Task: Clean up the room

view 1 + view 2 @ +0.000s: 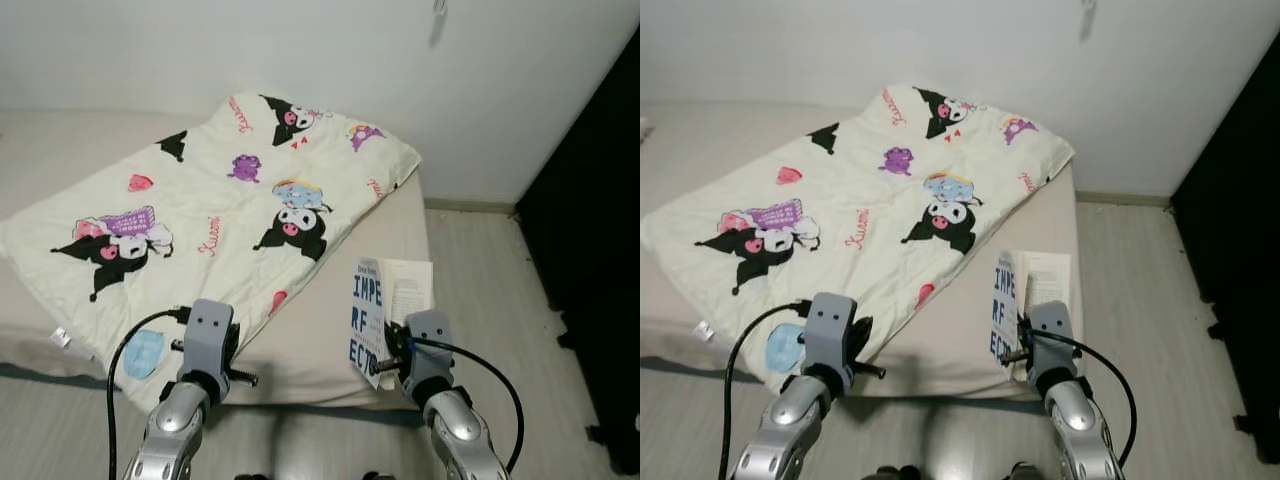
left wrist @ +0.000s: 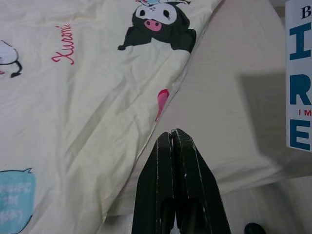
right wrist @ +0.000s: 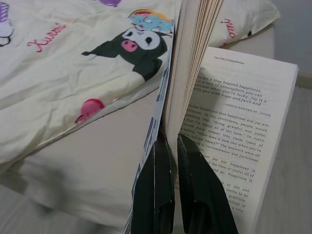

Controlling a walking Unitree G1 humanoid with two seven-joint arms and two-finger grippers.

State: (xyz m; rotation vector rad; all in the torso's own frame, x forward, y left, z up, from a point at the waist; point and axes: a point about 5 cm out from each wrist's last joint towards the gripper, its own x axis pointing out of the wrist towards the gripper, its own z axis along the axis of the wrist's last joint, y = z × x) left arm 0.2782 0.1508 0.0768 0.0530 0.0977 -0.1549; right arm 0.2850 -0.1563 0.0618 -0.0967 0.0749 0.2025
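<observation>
Cream blanket [image 1: 215, 215] printed with black-and-white cartoon characters, purple figures, pink hearts, a light blue speech bubble and red cursive writing. Beige mattress [image 1: 395, 240] underneath. White book [image 1: 368, 320] cover with big blue letters; pale pages with small black print. Black fingers [image 3: 161, 195] on silver arms. Light wooden floor [image 1: 480, 260], white wall [image 1: 400, 70].

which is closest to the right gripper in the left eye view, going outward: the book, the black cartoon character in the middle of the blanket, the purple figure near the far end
1. The book, held in the right gripper.
2. The black cartoon character, on the blanket toward the robot's left.
3. The purple figure, farther up the blanket toward the wall.
</observation>
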